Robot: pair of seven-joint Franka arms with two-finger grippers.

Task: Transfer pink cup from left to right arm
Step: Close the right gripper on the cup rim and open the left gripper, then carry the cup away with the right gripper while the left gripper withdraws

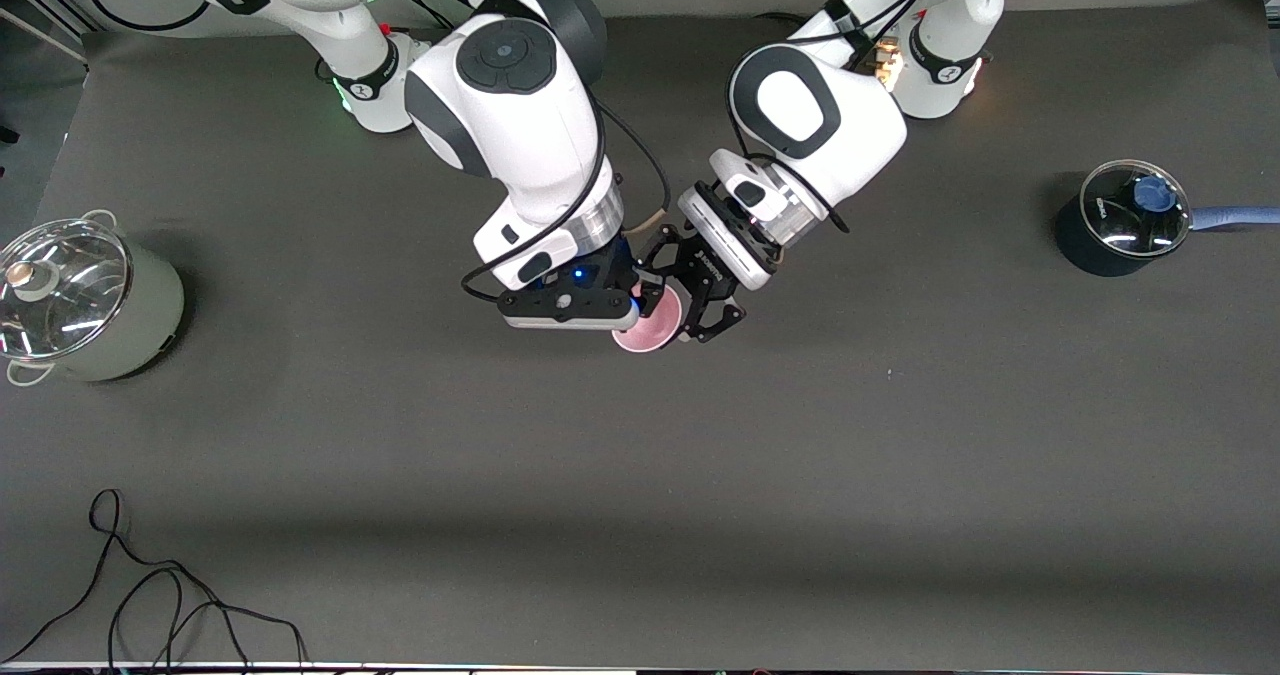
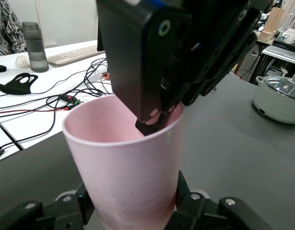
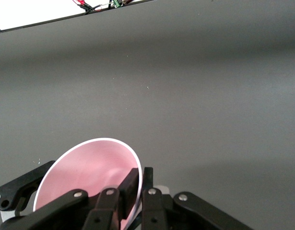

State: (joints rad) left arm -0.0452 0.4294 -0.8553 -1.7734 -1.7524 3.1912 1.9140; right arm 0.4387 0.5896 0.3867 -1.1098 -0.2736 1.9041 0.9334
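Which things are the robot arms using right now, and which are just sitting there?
Using:
pink cup
left gripper, holding the cup
right gripper, one finger inside the cup's rim

Just sitting there:
pale green pot
dark saucepan
black cable

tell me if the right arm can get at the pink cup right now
Probably yes: the right gripper is already at the pink cup, one finger inside the rim. The left gripper holds the cup lower down, leaving the rim free.

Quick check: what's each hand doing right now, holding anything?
Left hand: closed on the pink cup, held over mid-table.
Right hand: at the cup's rim, one finger inside; closed on the rim.
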